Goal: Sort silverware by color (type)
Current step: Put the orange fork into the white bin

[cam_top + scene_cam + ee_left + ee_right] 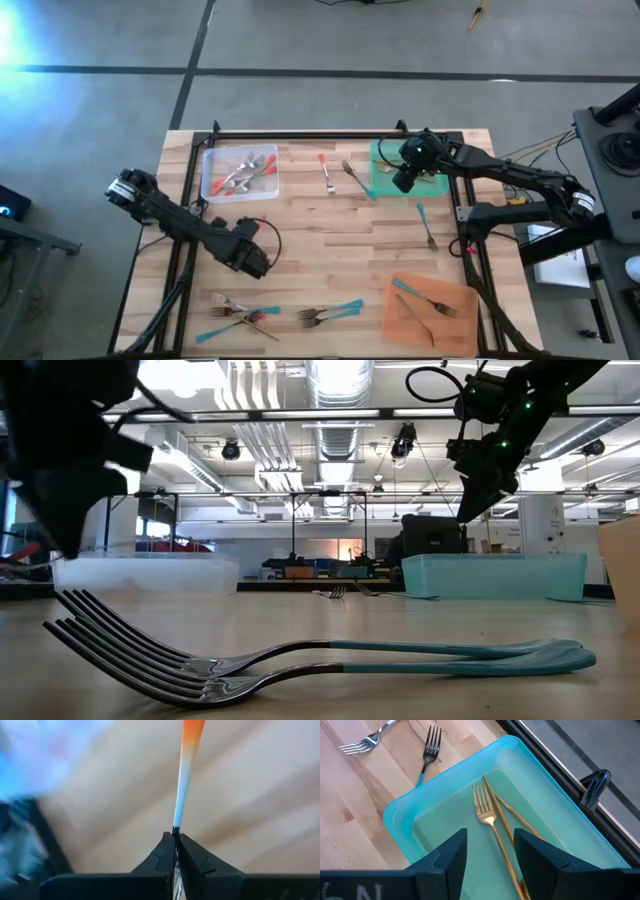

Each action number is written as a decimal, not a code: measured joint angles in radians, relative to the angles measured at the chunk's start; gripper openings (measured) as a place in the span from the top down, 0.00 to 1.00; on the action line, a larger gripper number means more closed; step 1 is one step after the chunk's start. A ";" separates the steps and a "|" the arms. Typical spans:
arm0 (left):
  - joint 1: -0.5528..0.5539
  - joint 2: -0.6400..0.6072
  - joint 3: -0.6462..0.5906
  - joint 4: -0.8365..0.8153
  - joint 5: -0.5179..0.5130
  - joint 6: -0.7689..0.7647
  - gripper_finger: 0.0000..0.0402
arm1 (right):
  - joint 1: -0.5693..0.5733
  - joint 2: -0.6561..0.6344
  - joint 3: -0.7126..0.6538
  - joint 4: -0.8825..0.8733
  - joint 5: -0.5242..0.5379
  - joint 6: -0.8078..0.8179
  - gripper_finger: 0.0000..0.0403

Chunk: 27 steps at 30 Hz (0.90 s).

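From above, the butcher-block table [330, 240] carries three shallow plastic trays: a clear tray [240, 172] at the back left holding red-handled pieces, a green tray [385, 160] at the back right, and an orange tray [432, 307] at the front right with a teal-handled fork [425, 297] on it. Loose silverware lies between them, including a red-handled fork [326, 172] and teal-handled forks [330, 314] along the front edge. Only the left wrist view shows that the left gripper [175, 840] has its dark fingers pressed together on a thin, glossy handle [186, 770] fading from white to orange-red. Only the right wrist view shows the green tray's contents: a slim gold fork [487, 825] beside another gold piece, with the right gripper [490, 851] partly open and empty above them. The low view shows two stacked teal-handled forks' curved metal tines close up.
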 joint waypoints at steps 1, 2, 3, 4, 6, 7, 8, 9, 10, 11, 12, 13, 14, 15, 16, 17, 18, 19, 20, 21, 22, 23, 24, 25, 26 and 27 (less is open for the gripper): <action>0.011 -0.001 0.015 -0.022 -0.037 0.016 1.00 | 0.000 0.000 0.000 0.000 0.000 0.000 0.62; 0.026 -0.001 0.027 -0.035 -0.071 0.035 1.00 | 0.000 0.000 0.000 0.000 0.000 0.000 0.62; 0.045 -0.002 0.036 -0.050 -0.104 0.055 1.00 | 0.000 0.000 0.000 0.000 0.000 0.000 0.62; 0.068 -0.004 0.039 -0.066 -0.134 0.075 1.00 | 0.000 0.000 0.000 0.000 0.000 0.000 0.62; 0.129 -0.012 0.039 -0.088 -0.175 0.123 1.00 | 0.000 0.000 0.000 0.000 0.000 0.000 0.62; 0.166 -0.017 0.037 -0.087 -0.189 0.154 1.00 | 0.000 0.000 0.000 0.000 0.000 0.000 0.62; 0.204 -0.023 0.034 -0.088 -0.199 0.188 1.00 | 0.000 0.000 0.000 0.000 0.000 0.000 0.62; 0.245 -0.031 0.031 -0.090 -0.209 0.227 1.00 | 0.000 0.000 0.000 0.000 0.000 0.000 0.62; 0.283 -0.037 0.029 -0.088 -0.224 0.263 1.00 | 0.000 0.000 0.000 0.000 0.000 0.000 0.62; 0.322 -0.043 0.029 -0.080 -0.243 0.302 1.00 | 0.000 0.000 0.000 0.000 0.000 0.000 0.62; 0.359 -0.051 0.028 -0.069 -0.260 0.344 1.00 | 0.000 0.000 0.000 0.000 0.000 0.000 0.62; 0.393 -0.057 0.028 -0.055 -0.278 0.389 1.00 | 0.000 0.000 0.000 0.000 0.000 0.000 0.62; 0.425 -0.067 0.028 -0.039 -0.291 0.434 1.00 | 0.000 0.000 0.000 0.000 0.000 0.000 0.62; 0.454 -0.074 0.028 -0.023 -0.299 0.476 1.00 | 0.000 0.000 0.000 0.000 0.000 0.000 0.62; 0.480 -0.082 0.028 -0.010 -0.305 0.515 1.00 | 0.000 0.000 0.000 0.000 0.000 0.000 0.62; 0.503 -0.090 0.028 0.003 -0.314 0.551 1.00 | 0.000 0.000 0.000 0.000 0.000 0.000 0.62; 0.524 -0.098 0.027 0.014 -0.327 0.585 1.00 | 0.000 0.000 0.000 0.000 0.000 0.000 0.62; 0.543 -0.107 0.027 0.025 -0.339 0.613 1.00 | 0.000 0.000 0.000 0.000 0.000 0.000 0.62; 0.563 -0.114 0.027 0.030 -0.353 0.637 1.00 | 0.000 0.000 0.000 0.000 0.000 0.000 0.62; 0.581 -0.121 0.027 0.030 -0.357 0.658 1.00 | 0.000 0.000 0.000 0.000 0.000 0.000 0.62; 0.601 -0.125 0.026 0.030 -0.359 0.676 1.00 | 0.000 0.000 0.000 0.000 0.000 0.000 0.62; 0.619 -0.129 0.025 0.029 -0.363 0.693 1.00 | 0.000 0.000 0.000 0.000 0.000 0.000 0.62; 0.637 -0.133 0.022 0.033 -0.367 0.711 1.00 | 0.000 0.000 0.000 0.000 0.000 0.000 0.62; 0.656 -0.136 0.017 0.034 -0.369 0.727 1.00 | 0.000 0.000 0.000 0.000 0.000 0.000 0.62; 0.674 -0.137 0.010 0.036 -0.371 0.738 1.00 | 0.000 0.000 0.000 0.000 0.000 0.000 0.62; 0.691 -0.137 0.003 0.039 -0.372 0.749 1.00 | 0.000 0.000 0.000 0.000 0.000 0.000 0.62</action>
